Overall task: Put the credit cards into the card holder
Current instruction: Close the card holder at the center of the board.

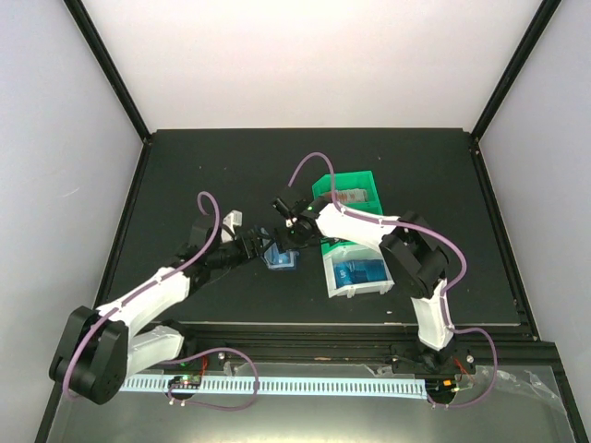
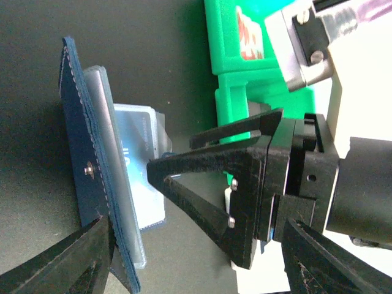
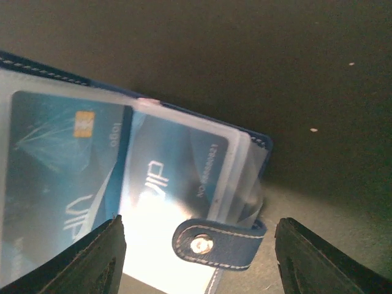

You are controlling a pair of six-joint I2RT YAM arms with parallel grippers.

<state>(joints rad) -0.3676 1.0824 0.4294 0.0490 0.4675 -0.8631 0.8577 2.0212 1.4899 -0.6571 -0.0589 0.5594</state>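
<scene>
- The card holder [image 1: 280, 257] lies open near the middle of the worktop [image 1: 203, 166], a little toward its near edge. Nothing visibly pins it, so a push from either side could slide it or flip the cover shut.
- The left pincer [image 1: 259, 247] stands wide with nothing between its fingers. One finger is right at the holder's navy edge, but I cannot tell whether it touches. A nudge there would probably shift the whole holder.
- The right pincer [image 3: 199, 226] is also wide and empty, just above the holder's clasp strap [image 3: 215, 241]. If it closes or drops here, it may catch the strap instead of a card.
- The clear sleeves [image 3: 245, 165] fan loose past the cover. A finger dragging over them could bend one or draw a seated card back out.
- The two pincers are very near each other over the holder, so they could knock together if both move in.
- The loose cards [image 1: 358, 272] lie flat in the white bin [image 1: 334, 277], toward the right edge of the worktop. Thin cards lying flat will likely be awkward to lift, and two may come up together.
- Count: one card holder.
- Count: two blue cards [image 3: 55, 165] are seen seated in sleeves. There are more in the white bin, but the number is not readable.
- Count: two bins, the white one and a green one [image 1: 369, 175] behind it.
- Count: one red-and-white item [image 1: 349, 196] is visible in the green bin.
</scene>
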